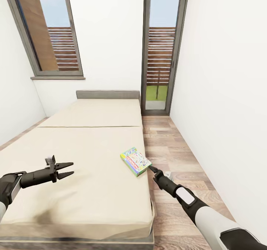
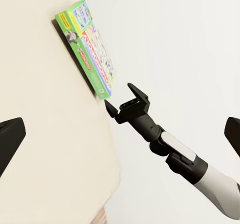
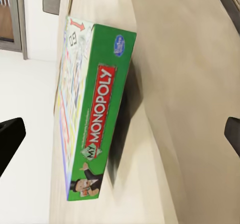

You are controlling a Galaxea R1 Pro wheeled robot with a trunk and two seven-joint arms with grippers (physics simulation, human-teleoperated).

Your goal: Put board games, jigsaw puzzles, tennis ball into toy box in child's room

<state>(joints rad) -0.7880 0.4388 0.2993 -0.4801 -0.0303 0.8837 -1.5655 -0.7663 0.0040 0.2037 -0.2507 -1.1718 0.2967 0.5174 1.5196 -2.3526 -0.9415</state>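
Evidently light and stiff, the green-edged Monopoly box (image 1: 135, 161) lies near the bed's (image 1: 74, 149) right edge; the right gripper (image 1: 151, 168), spread wide, should pinch its thin near edge. The left gripper (image 1: 66, 170) hovers open.

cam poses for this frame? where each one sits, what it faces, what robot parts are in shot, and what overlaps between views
Head: on the robot's head, looking forward and down over the bed; left gripper and right gripper show, both open.
Left wrist: on the left arm, looking across the mattress at the board game and the right gripper.
Right wrist: on the right arm, facing the green edge of the board game; dark fingertips show at the frame edges.
Shared: all three see the board game.
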